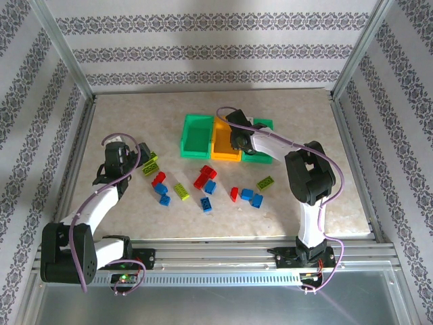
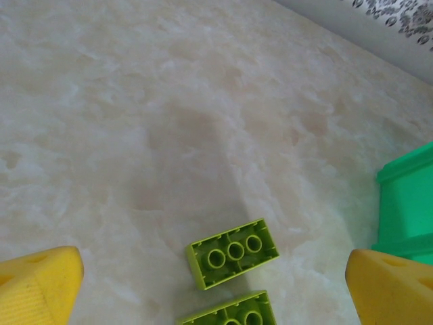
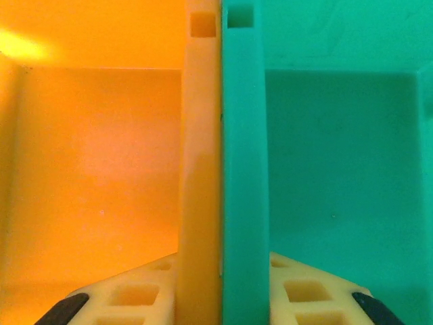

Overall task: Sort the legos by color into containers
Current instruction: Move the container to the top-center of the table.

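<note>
The containers stand in a row at the back: a green bin (image 1: pixel 197 135), an orange bin (image 1: pixel 225 145) and a second green bin (image 1: pixel 262 158) partly under my right arm. My right gripper (image 1: pixel 238 139) (image 3: pixel 222 271) is opening around the joined orange wall (image 3: pixel 201 169) and green wall (image 3: pixel 242 169), one finger inside each bin. My left gripper (image 1: pixel 137 161) (image 2: pixel 213 261) hangs open over two yellow-green legos (image 2: pixel 233 252) (image 1: pixel 150 162) lying studs down. Both bin floors seen from the right wrist are bare.
Loose legos are scattered mid-table: red (image 1: pixel 234 194), blue (image 1: pixel 162 193) and yellow-green (image 1: pixel 265 182). Metal frame posts and patterned walls enclose the table.
</note>
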`<state>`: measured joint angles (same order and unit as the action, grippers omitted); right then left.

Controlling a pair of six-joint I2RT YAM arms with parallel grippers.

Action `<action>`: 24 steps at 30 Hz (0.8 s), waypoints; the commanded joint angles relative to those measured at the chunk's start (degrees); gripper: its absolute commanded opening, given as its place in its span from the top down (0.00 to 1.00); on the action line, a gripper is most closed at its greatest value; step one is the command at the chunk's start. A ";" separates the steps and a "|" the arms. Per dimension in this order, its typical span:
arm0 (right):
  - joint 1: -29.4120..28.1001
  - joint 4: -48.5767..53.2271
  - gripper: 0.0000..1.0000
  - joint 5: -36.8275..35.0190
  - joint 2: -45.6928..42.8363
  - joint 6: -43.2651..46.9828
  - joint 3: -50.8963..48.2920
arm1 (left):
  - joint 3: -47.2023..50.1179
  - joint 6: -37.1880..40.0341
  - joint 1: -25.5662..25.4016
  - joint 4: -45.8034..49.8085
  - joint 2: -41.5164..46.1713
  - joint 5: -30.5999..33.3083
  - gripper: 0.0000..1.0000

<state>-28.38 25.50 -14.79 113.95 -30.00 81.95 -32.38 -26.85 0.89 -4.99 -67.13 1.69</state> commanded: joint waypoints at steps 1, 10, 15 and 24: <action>-0.49 3.28 0.72 2.48 1.46 2.73 2.26 | -2.99 0.43 0.79 4.97 -1.31 -0.46 0.00; -0.05 4.56 0.54 3.87 1.54 3.55 4.43 | -9.00 1.09 0.78 12.77 -8.77 -2.65 0.00; -0.09 5.76 0.38 3.56 0.45 3.66 6.21 | -11.03 1.22 0.74 15.19 -12.86 -2.64 0.00; -0.01 7.81 0.20 -0.33 -7.16 4.73 5.78 | -18.43 6.63 -0.24 19.46 -23.41 -5.20 0.00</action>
<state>-28.38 31.68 -12.29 112.20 -25.50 87.53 -47.33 -24.03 0.84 10.72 -87.59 -1.80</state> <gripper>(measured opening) 0.797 0.997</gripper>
